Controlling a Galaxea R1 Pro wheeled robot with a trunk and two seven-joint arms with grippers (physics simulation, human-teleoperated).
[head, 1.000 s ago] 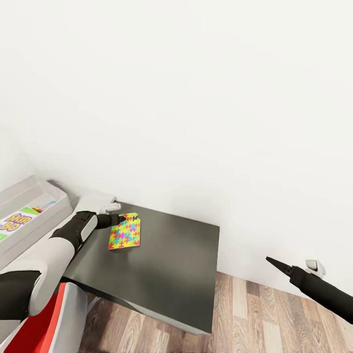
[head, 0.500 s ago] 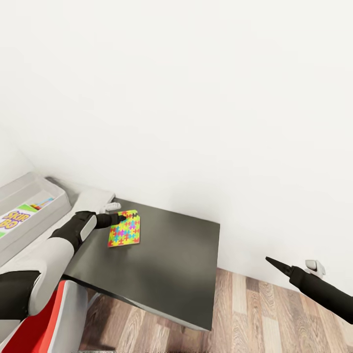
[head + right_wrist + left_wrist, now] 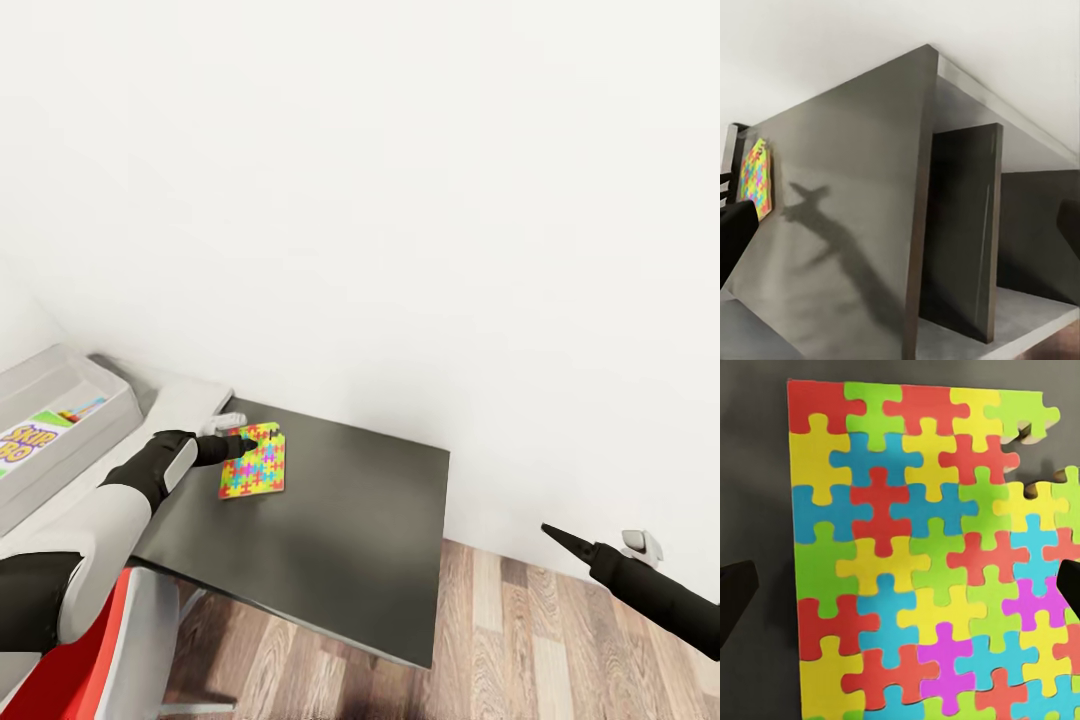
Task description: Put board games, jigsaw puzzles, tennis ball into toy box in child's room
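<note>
Nearest, the right hand (image 3: 553, 532) hangs out over the plank floor (image 3: 560, 650), well apart from the work; the head view gives one dark pointed tip, so whether it is spread or closed I cannot tell.

Further in, the left arm reaches over the dark worktop (image 3: 350, 520) and ends at the left hand (image 3: 243, 443), directly above the far left part of a puzzle (image 3: 254, 463). The left wrist view looks straight down on the puzzle (image 3: 922, 562), lying flat, with a dark fingertip (image 3: 735, 596) at each side of the picture: the hand is spread wide, holding nothing, straddling the puzzle. Whether the tips touch the worktop yet cannot be told.

Beyond, to the left, the toy box (image 3: 95, 400) sits on a pale table (image 3: 190, 400), with the SKIP-BO (image 3: 20, 445) game already lying in it.

The step in hand looks like picking up this puzzle. Being thin and flat, it will probably need the fingers lowered right to the surface and closed on opposite edges, then a lift and a swing left to the box.
</note>
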